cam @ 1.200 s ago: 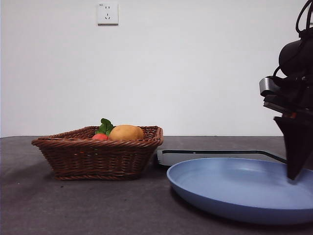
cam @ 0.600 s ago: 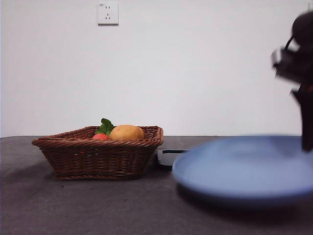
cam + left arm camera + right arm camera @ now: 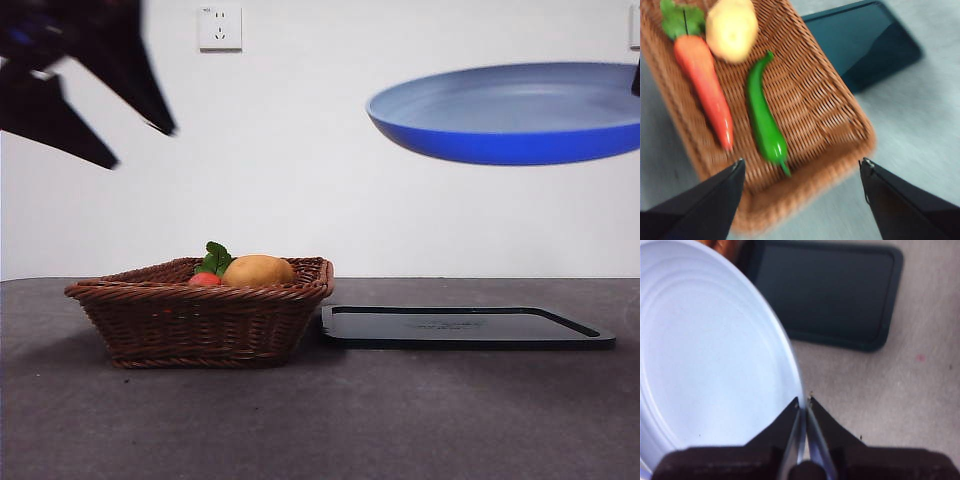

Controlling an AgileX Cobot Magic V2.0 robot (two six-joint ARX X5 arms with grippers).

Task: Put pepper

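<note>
The left gripper point(image 3: 800, 167), jaws wide open, hovers above the wicker basket point(image 3: 835, 130) where the green pepper point(image 3: 764, 117) lies beside a carrot point(image 3: 705, 85). The right gripper point(image 3: 804, 402) clamps a blue plate's point(image 3: 710, 355) rim, high over the counter point(image 3: 320, 420). Next, judging by this: descend, grasp the pepper.

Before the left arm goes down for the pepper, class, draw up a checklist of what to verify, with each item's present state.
1. Left tool open: ok, jaws spread wide above the basket.
2. Pepper in view and uncovered: ok, lying flat on the basket floor.
3. Room around it: ok, carrot beside it, apart.
4. Potato clear of the stem end: ok, it lies near the other end.
5. Right tool gripping the blue plate: ok, shut on its rim, held above the black tray.
</note>
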